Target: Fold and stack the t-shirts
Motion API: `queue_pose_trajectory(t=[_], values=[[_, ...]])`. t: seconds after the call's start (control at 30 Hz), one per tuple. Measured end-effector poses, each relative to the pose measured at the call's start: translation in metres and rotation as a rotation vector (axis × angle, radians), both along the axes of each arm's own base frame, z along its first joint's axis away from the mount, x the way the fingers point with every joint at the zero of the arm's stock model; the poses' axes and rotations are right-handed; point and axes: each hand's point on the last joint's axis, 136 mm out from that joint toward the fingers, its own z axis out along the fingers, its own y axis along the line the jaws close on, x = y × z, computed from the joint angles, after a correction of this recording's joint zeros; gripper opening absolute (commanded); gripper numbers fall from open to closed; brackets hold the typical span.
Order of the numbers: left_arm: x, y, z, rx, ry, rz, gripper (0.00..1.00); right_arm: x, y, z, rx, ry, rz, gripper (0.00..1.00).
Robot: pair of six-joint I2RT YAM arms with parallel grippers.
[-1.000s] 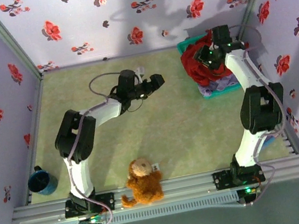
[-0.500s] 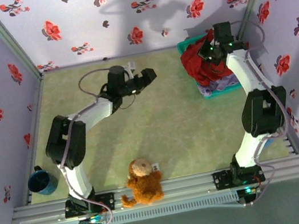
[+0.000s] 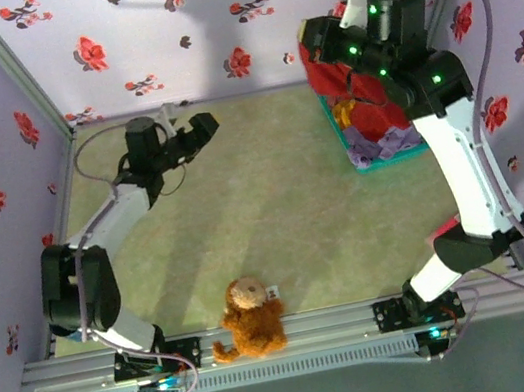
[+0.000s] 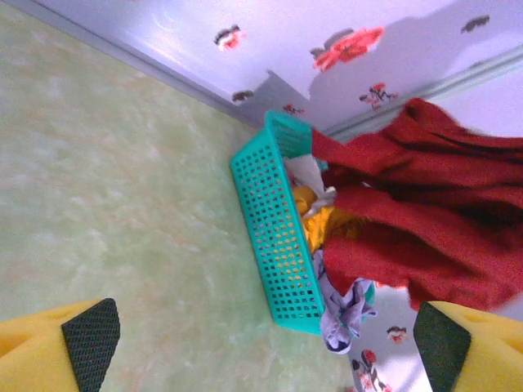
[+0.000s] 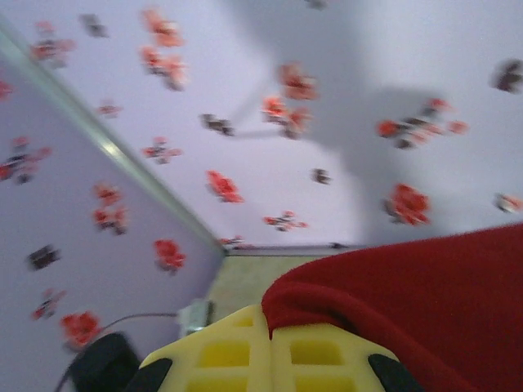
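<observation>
1. Deep-red t-shirt (image 3: 348,79) hangs bunched at the far right corner. Its upper part is up against the flowered wall and its lower folds drape into the teal mesh basket (image 3: 339,126).
2. Right end effector (image 5: 270,347) is clenched on that cloth. In the right wrist view the two yellow fingers (image 5: 221,359) sit pressed together, with a thick red fold running over their tips.
3. Inside the basket, the left wrist view shows a mustard-orange shirt (image 4: 315,224) against the mesh wall. A white piece (image 4: 306,173) lies above it, and a lavender shirt (image 4: 343,314) spills over one end.
4. Left end effector (image 3: 201,128) is released, with its jaws spread wide. It hovers over the bare green surface (image 3: 285,212) at the far left, well apart from the basket and touching nothing.
5. Brown teddy toy (image 3: 251,318) sits at the near edge of the surface, between the two arm bases.
</observation>
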Motion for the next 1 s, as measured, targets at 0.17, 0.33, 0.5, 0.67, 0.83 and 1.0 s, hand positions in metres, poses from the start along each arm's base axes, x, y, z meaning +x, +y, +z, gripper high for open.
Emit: queue_pose_trajectory(t=[0.17,0.33,0.5,0.67,0.83,1.0], values=[[-0.011,0.065,0.008,0.028,0.001,0.104,0.98,-0.035,0.048,0.013,-0.004,-0.043,0.151,0.00],[-0.035,0.126,0.016,0.086,0.013,0.206,0.98,-0.005,0.121,-0.065,-0.065,0.133,0.255,0.00],[-0.070,0.172,-0.004,0.162,0.097,0.290,0.98,0.064,0.188,-0.222,-0.161,0.421,0.261,0.00],[-0.097,0.178,-0.031,0.216,0.207,0.274,0.97,0.115,0.229,-0.337,-0.225,0.582,0.257,0.28],[-0.113,0.175,-0.047,0.251,0.277,0.234,0.94,0.134,0.233,-0.368,-0.152,0.671,0.284,0.46],[-0.117,0.169,-0.060,0.318,0.331,0.193,0.92,0.136,0.210,-0.358,-0.162,0.680,0.258,0.55]])
